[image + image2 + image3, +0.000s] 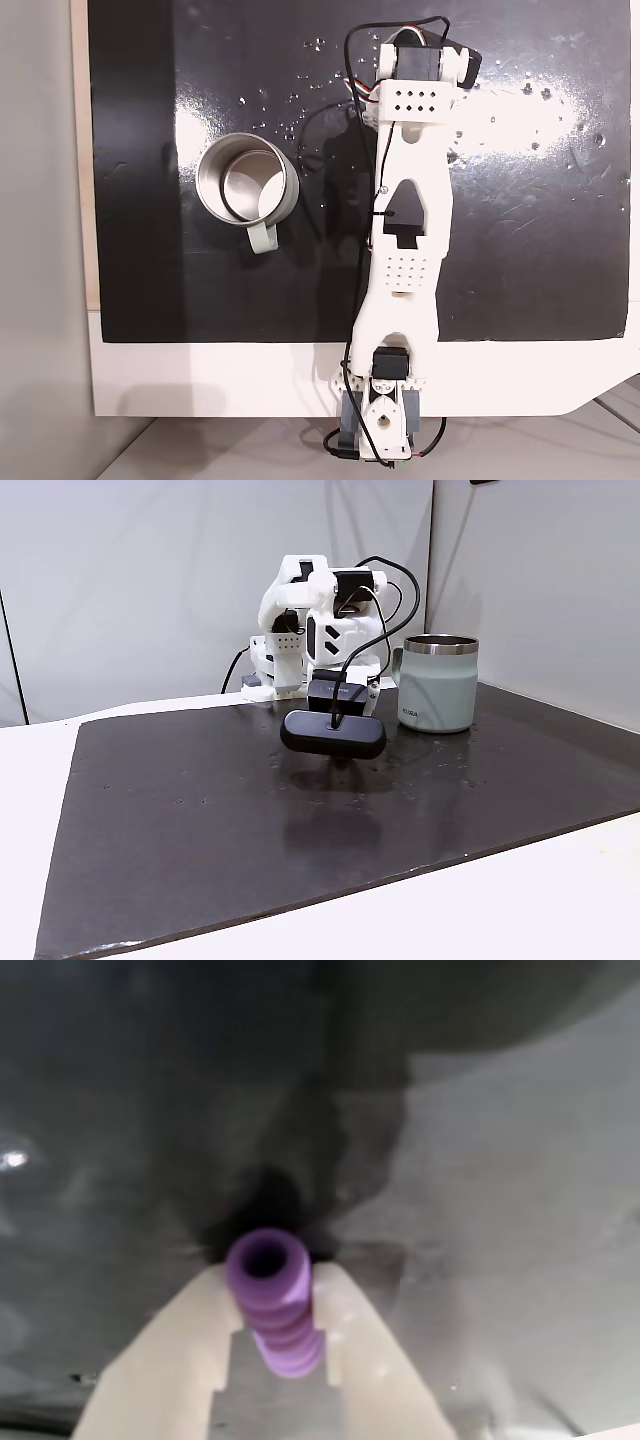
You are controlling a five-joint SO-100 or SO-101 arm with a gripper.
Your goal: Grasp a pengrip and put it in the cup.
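A small purple ribbed soft cylinder, the pengrip (273,1300), sits between the two cream fingers of the pincer (272,1310) in the wrist view, its hollow end pointing away over the dark mat (120,1110). The grasp is still closing; the carry has yet to begin. In a fixed view from above, the round silvery metal cup (246,182) with its pale handle stands on the black mat, left of the white arm (408,220). Next, the pincer likely needs swinging over the cup's open mouth before releasing.
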